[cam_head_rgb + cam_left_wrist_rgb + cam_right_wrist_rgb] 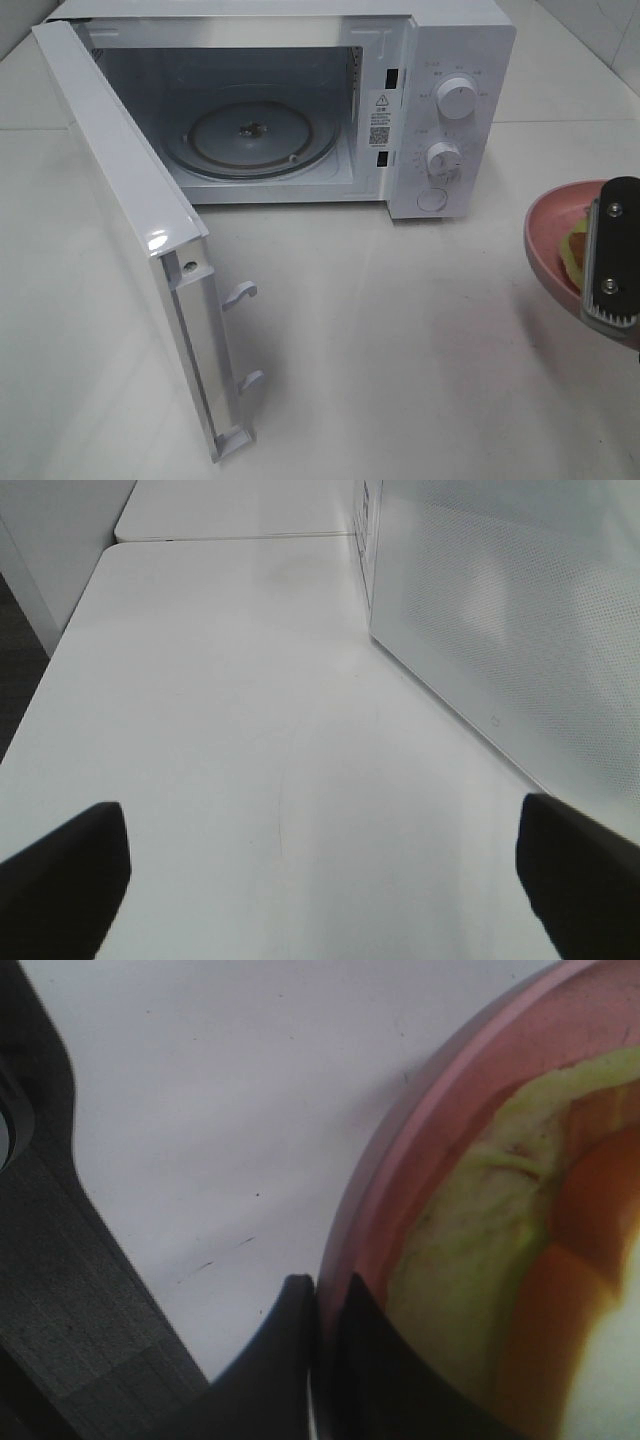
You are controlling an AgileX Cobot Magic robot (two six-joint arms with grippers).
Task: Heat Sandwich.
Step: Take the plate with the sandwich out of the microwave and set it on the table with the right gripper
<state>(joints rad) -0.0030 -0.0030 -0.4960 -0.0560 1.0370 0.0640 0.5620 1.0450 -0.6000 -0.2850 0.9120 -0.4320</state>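
The right gripper [318, 1300] is pinched tight on the rim of the pink plate [400, 1150], one finger on each side of the edge; in the high view it sits at the right edge of the frame [612, 318], holding the plate [548, 240] above the white tabletop [400, 350]. The sandwich [480, 1260] lies on that plate just inside the gripped rim — yellow-green with orange-red layers — and shows in the high view as a small yellow patch [575, 250] beside the gripper. The left gripper [320, 880] stands wide apart with nothing between its fingertips [60, 880], over bare table next to the microwave's dotted side wall. In the upper half of the high view stands the white microwave [465, 60], its door [130, 200] swung open toward the lower left, the glass turntable [250, 135] bare. A warning sticker [381, 118] sits on the cavity frame, its print too small to read; marks around the two knobs [457, 98] are illegible too.
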